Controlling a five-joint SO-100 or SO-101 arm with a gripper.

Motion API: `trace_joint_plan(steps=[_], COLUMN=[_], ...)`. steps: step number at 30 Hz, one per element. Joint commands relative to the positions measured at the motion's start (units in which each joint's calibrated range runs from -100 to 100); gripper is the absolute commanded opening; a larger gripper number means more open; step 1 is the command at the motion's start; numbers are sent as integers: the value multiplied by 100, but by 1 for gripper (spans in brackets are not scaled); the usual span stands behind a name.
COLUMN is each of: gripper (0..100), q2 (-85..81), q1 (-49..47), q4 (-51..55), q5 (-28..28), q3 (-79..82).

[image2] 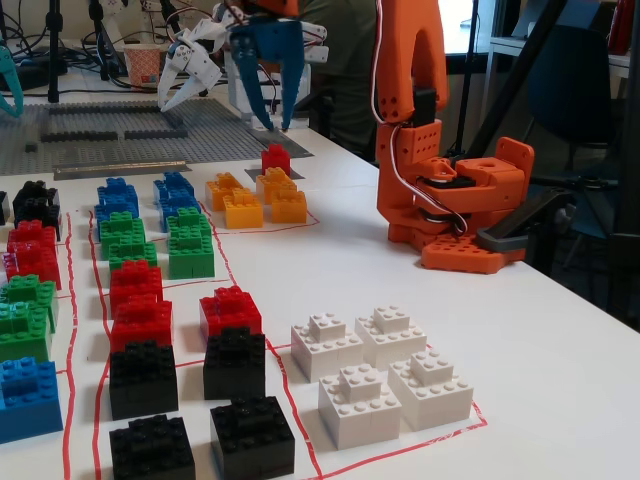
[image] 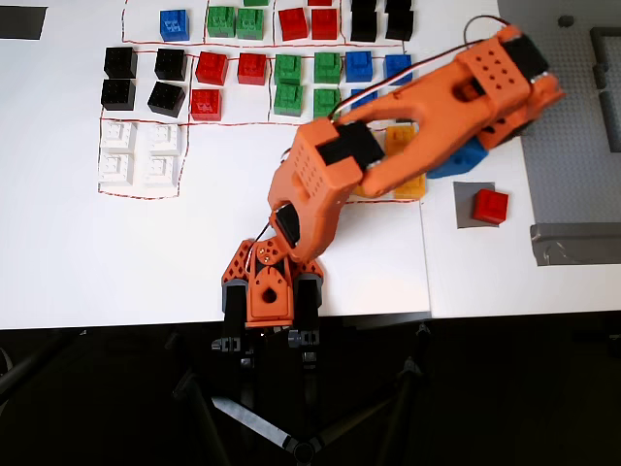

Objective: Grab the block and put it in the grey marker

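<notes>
On the white tabletop, the red block sits on the grey marker beside the yellow blocks, while the blue hand hangs above it, fingers nearly closed and holding nothing.

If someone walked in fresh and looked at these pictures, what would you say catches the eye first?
The big orange arm dominates, stretching diagonally across the white table in the overhead view, its blue gripper raised and nearly closed in the fixed view. Next come the rows of coloured blocks, sorted inside red outlines. Then one lone red block sits on the grey marker, apart from the rows at the right of the overhead view.
</notes>
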Motion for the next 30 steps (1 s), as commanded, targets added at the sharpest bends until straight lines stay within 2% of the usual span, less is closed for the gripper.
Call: trace_joint_plan(steps=[1, 5, 14, 30], gripper=[4, 1, 0, 0], q2=[-986, -1202, -1383, -1703], q1=[-1040, -2213, -4177, -6024], q4=[103, 29, -297, -1105], q5=[-747, -1426, -2427, -3155], q3=[98, 534, 652, 1269])
